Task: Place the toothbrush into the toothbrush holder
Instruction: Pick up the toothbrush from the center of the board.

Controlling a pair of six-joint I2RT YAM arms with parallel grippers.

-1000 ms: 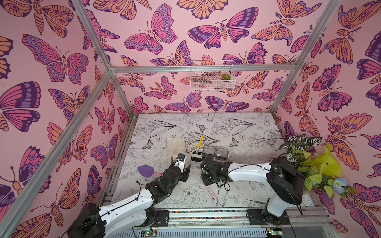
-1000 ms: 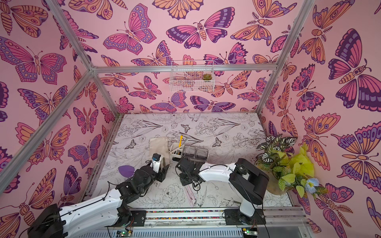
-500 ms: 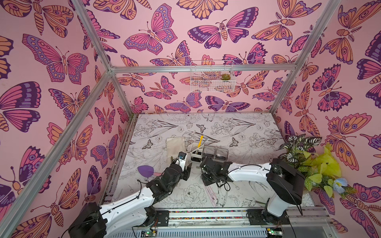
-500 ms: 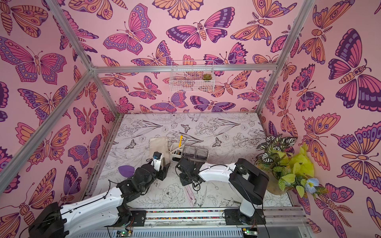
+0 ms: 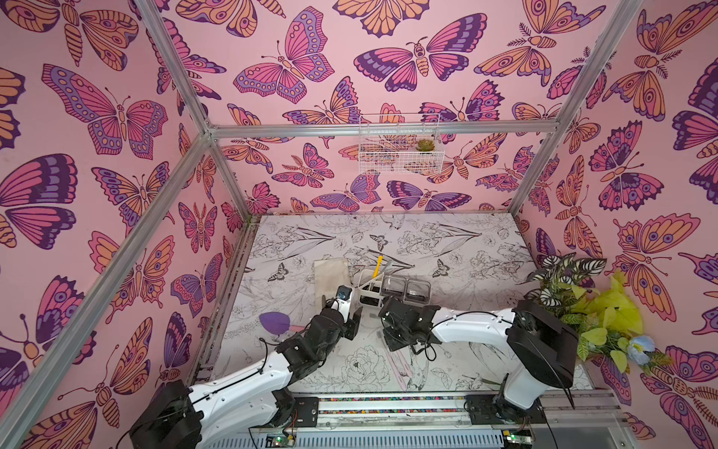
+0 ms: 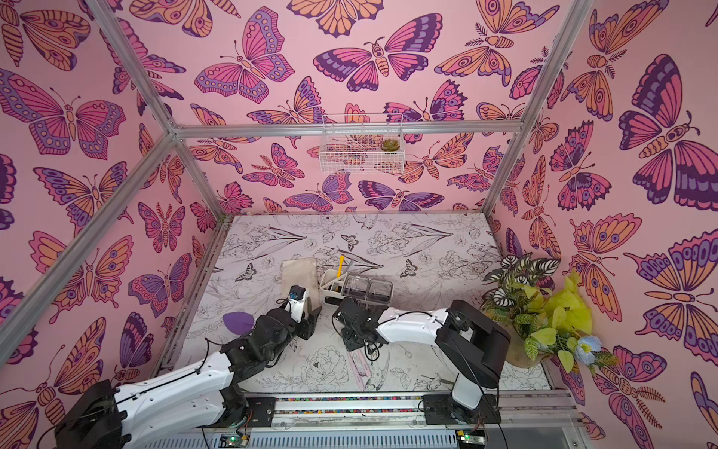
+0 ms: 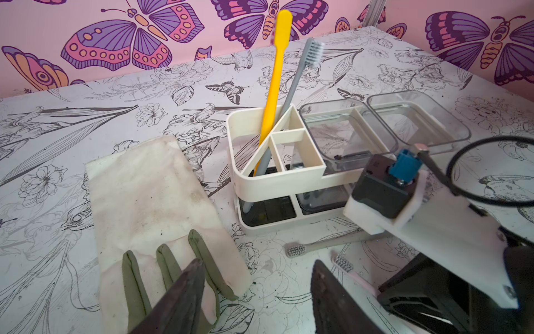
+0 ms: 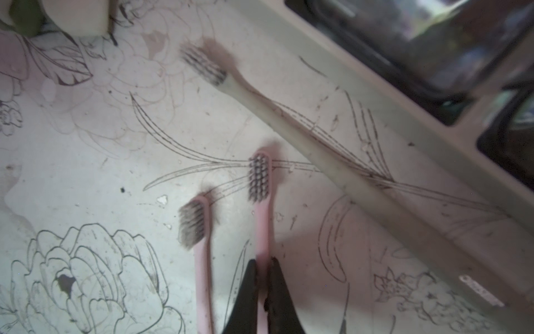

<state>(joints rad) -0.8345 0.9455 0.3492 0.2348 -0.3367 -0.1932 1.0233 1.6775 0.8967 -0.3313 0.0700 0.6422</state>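
Only my right wrist view shows the right jaws clamped on a pink toothbrush [image 8: 261,228]; the left jaws stand apart, empty.

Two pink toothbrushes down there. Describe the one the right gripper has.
Beside the white toothbrush holder lies a pale toothbrush. Of two pink ones by it, yours is the pink toothbrush closer to the pale one. The right gripper is shut on its handle and its bristles face up; the other pink toothbrush shows bristles sideways.
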